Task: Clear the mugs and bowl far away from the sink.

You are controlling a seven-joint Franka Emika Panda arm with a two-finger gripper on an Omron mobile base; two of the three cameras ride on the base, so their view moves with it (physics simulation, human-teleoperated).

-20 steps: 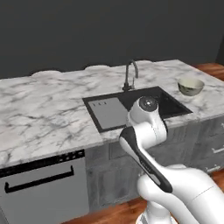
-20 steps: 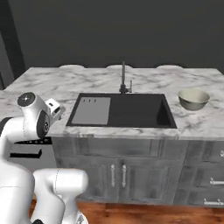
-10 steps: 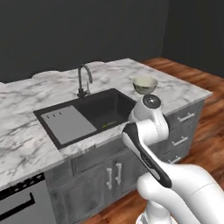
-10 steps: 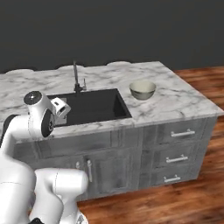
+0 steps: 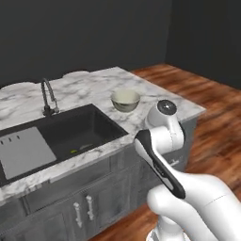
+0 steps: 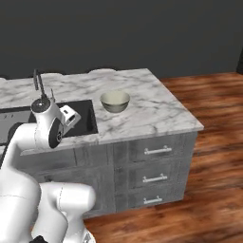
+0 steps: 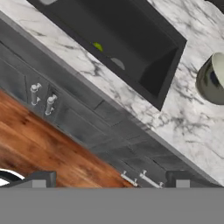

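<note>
The marble counter (image 5: 155, 96) runs across the middle of both base views, over grey cabinets (image 6: 154, 166) with bar handles, and a wood floor (image 6: 213, 156) fills the right side of each. The sink (image 5: 66, 134) is a black basin set into the counter at the left of the left base view, with the grey drainboard panel (image 5: 23, 150) at its left end and the thin dark faucet (image 5: 47, 96) at its back edge. In the right base view the basin sits at the left edge, partly behind the arm.

The arm (image 5: 162, 141) rises from the lower right of the left base view, folded, with its round wrist joint in front of the counter's near edge, right of the basin. In the right base view the same arm climbs from the lower left, and the hand lies against the basin's near right corner.

The bowl (image 5: 125, 100) stands upright on the marble just right of the sink, near centre in both base views; the hand view catches it at its right edge.

The hand view looks down on the basin's corner at its top, cabinet fronts across its middle and floor at lower left. On the basin floor it shows a small green shape (image 7: 98, 46) and a pale grey shape (image 7: 117, 64), both too small to name. The gripper (image 7: 109, 183) has its fingertips wide apart at the bottom corners, jaws spread with nothing between them.
</note>
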